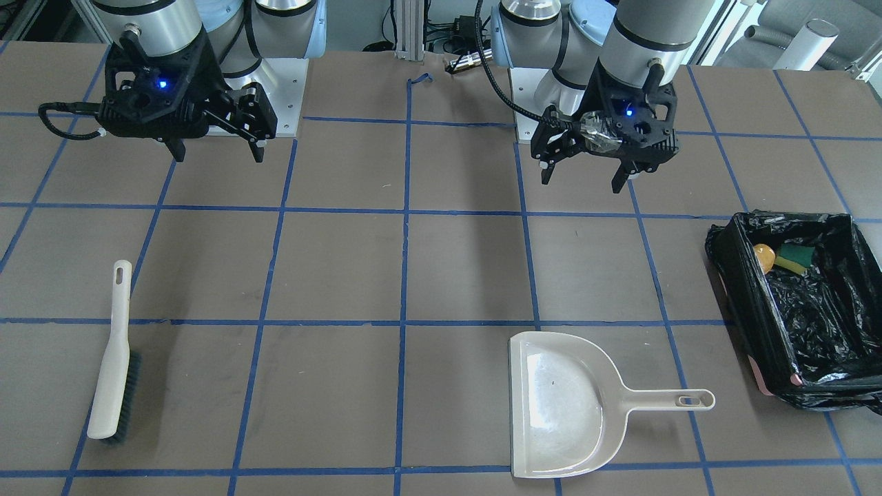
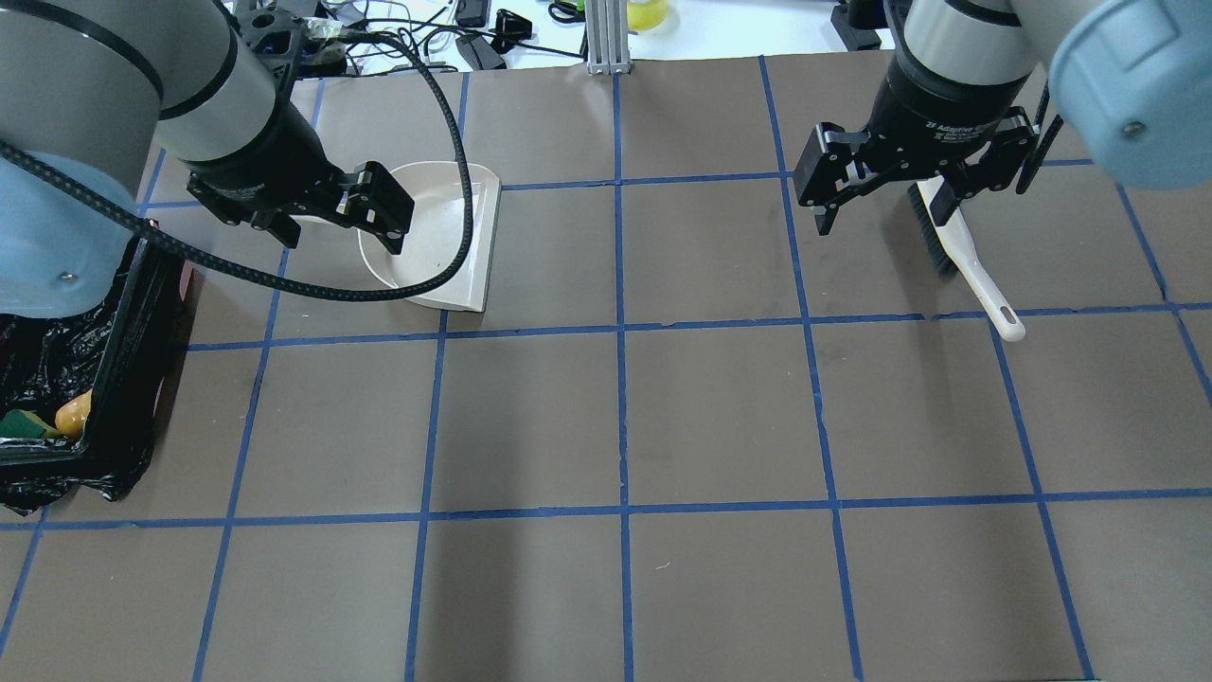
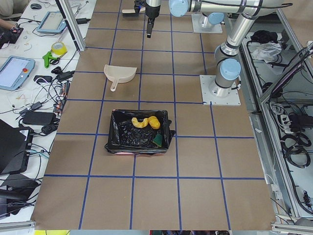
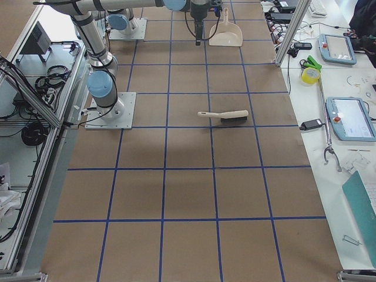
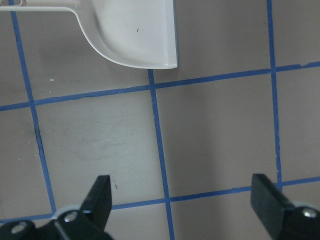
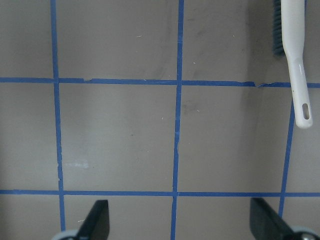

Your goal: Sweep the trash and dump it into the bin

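The trash is in the bin [image 3: 116,128]. From the left end of the table I can make out a curved orange piece [image 3: 139,122], an orange lump [image 3: 154,122] and a green wedge [image 3: 158,140] lying on the black liner. I can't find any other scraps in these views.

The bin sits well out to the outer side of the left gripper [image 1: 581,179], which hangs above the table [image 1: 413,275] with its fingers spread wide and nothing between them. The dustpan [image 1: 561,406] lies flat on the table, out beyond that gripper's fingertips and away from the robot. Its scoop looks bare and it touches neither finger.

The right gripper [image 1: 219,155] hangs the same way, spread and empty. The brush [image 1: 114,358] lies on its side ahead of it and a little to its outer side, well apart from the fingers.

To my eye the job is as good as finished: sweeping done, pan emptied, both tools set down. I see no step left with the trash itself.
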Robot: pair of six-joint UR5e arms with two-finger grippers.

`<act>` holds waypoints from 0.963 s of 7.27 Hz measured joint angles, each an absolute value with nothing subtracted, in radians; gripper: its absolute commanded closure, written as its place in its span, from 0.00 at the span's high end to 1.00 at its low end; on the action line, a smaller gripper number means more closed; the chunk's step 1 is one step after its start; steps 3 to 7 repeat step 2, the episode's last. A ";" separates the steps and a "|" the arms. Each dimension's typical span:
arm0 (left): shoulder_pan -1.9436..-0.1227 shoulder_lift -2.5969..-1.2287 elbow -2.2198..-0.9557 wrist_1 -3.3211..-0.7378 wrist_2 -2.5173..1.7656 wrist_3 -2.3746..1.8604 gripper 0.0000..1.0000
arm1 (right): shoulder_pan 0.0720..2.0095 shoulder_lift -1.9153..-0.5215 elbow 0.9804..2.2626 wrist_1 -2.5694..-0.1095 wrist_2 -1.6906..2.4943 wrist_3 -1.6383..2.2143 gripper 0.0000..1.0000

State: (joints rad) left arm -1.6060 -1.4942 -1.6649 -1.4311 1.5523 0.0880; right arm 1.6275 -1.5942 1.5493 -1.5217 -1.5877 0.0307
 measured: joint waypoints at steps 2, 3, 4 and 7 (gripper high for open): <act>-1.607 -1.500 -1.656 -1.429 1.565 0.089 1.00 | 1.628 -1.595 1.549 -1.522 -1.588 0.031 1.00; -1.607 -1.500 -1.656 -1.429 1.565 0.089 1.00 | 1.628 -1.595 1.549 -1.522 -1.588 0.031 1.00; -1.607 -1.500 -1.656 -1.429 1.565 0.089 1.00 | 1.628 -1.595 1.549 -1.522 -1.588 0.031 1.00; -1.607 -1.500 -1.656 -1.429 1.565 0.089 1.00 | 1.628 -1.595 1.549 -1.522 -1.588 0.031 1.00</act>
